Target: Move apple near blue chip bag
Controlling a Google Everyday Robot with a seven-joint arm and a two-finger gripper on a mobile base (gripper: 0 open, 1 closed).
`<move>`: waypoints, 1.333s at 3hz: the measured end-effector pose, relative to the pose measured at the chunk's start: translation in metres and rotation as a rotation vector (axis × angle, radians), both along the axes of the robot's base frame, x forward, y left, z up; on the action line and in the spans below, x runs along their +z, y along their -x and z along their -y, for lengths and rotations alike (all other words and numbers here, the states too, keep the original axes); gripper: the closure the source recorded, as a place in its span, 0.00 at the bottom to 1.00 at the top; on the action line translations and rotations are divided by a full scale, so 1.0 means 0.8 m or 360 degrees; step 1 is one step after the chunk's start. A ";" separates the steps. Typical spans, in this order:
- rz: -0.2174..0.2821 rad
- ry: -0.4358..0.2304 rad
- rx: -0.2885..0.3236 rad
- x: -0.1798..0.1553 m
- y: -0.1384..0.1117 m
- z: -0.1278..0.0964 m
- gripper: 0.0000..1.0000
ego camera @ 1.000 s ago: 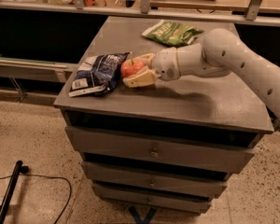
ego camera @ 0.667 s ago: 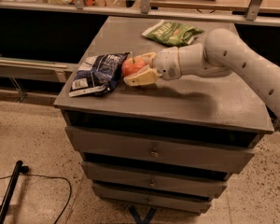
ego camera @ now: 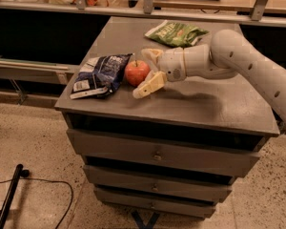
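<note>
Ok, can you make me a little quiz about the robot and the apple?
1. True or false: the apple sits on the floor.
2. Which bag lies right next to the apple? A) the green snack bag B) the blue chip bag C) neither
3. Fill in: the gripper is at the apple, with one finger on each side, and its fingers are ____.

Key: 1 false, it sits on the cabinet top. 2 B. 3 open.

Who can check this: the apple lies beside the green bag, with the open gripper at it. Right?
No: the camera view shows the apple beside the blue bag, with the open gripper at it. The green bag lies farther back.
</note>
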State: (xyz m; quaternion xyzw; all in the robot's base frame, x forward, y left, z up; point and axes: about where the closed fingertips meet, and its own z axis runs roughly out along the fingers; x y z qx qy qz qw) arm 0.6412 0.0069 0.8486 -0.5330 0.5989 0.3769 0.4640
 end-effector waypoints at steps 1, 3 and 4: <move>0.0001 -0.0027 -0.0010 0.003 -0.001 0.006 0.00; -0.0009 -0.0167 -0.0314 0.022 -0.026 0.091 0.00; -0.0011 -0.0218 -0.0537 0.028 -0.039 0.157 0.00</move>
